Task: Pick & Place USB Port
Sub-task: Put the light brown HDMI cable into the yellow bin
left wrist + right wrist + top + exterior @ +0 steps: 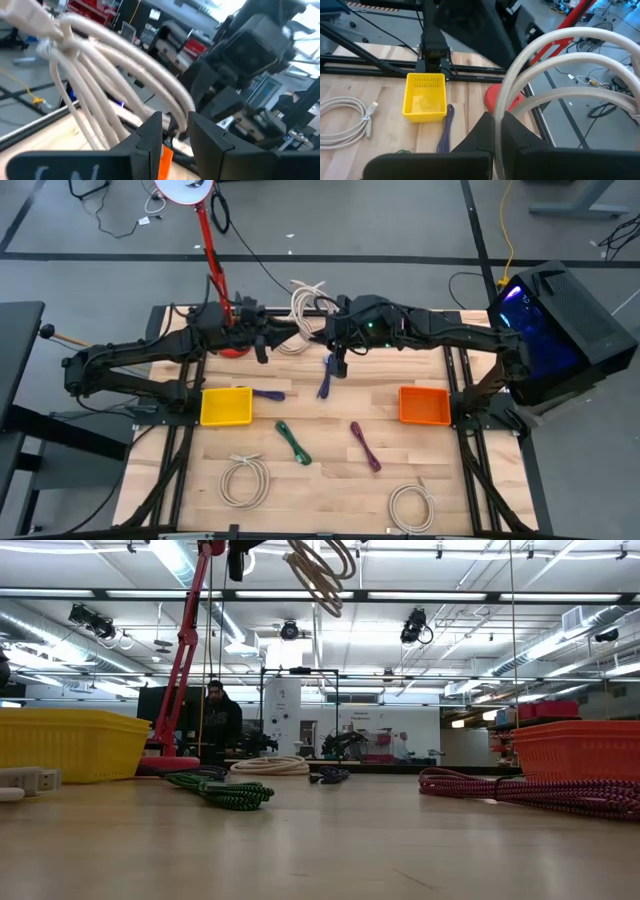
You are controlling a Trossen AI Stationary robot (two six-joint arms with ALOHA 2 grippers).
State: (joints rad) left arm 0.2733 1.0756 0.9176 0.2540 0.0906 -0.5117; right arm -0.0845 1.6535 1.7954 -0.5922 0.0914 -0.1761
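A: Where is the cable they are working on?

B: The white cable coil (305, 305) hangs in the air above the far middle of the desk (330, 480), between the two arms. In the low view its loops (322, 570) dangle well clear of the surface.

A: Who has it?

B: The right one, by the look of it. The left end effector (175, 131) has its fingers still part open at the coil. The right end effector (496, 125) has its fingers pressed together, with the loops rising right from between the tips, so I judge it is pinching a strand.

A: Which way does the coil lie from each?

B: From above, the left end effector (262, 330) sits just left of the coil and the right end effector (335, 330) just right of it. The loops run roughly near-to-far, with the hanging part drooping toward the desk.

A: And the bins?

B: The yellow bin (227, 406) lies nearer and to the left, closer to the left arm. The orange bin (424, 405) lies nearer and to the right, closer to the right arm. Both are well apart from the coil.

A: So what does the next move turn on?

B: Once both hold it, one end effector probably has to let go, then the other carries the coil toward the near side. I cannot tell which bin is meant.
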